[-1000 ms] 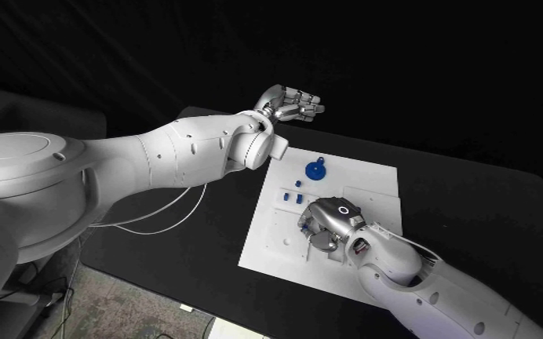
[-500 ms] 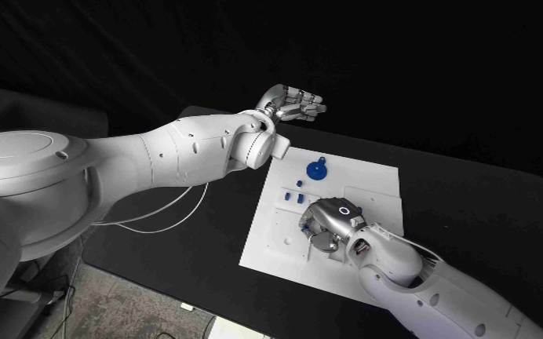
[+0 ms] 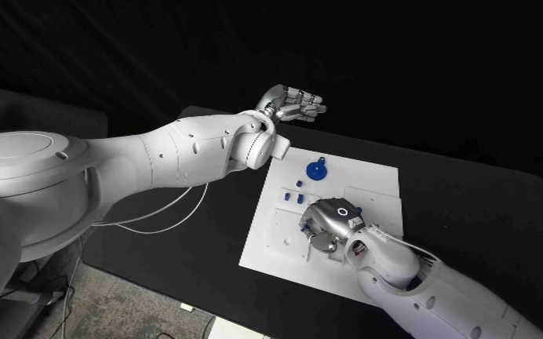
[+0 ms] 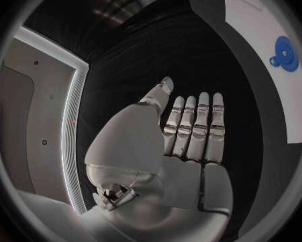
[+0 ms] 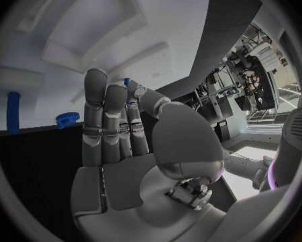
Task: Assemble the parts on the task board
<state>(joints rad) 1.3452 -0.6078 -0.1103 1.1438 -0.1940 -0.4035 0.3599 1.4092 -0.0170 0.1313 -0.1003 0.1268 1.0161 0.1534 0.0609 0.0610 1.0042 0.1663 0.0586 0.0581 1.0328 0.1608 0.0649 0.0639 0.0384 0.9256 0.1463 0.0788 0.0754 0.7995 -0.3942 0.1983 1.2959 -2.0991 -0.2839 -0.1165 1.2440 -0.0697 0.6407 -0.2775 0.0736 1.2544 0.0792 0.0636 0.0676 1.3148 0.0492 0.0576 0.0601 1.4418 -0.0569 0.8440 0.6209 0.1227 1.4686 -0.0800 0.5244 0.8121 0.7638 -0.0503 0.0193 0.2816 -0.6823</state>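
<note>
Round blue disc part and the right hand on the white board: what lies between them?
In the head view, small blue pieces on the white task board lie between the round blue disc part and the right hand.

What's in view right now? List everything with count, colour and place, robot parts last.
task board: one, white, middle of the black table.
round part: one, blue, disc-shaped, at the board's far end.
small parts: a few, blue, mid-board beside the right hand; exact count unclear.
table: one, black, under the board.
cable: one, white, looping off the table's left side.
left hand: silver, raised beyond the board, holding nothing.
right hand: silver, low over the board's near half; contact unclear.
</note>
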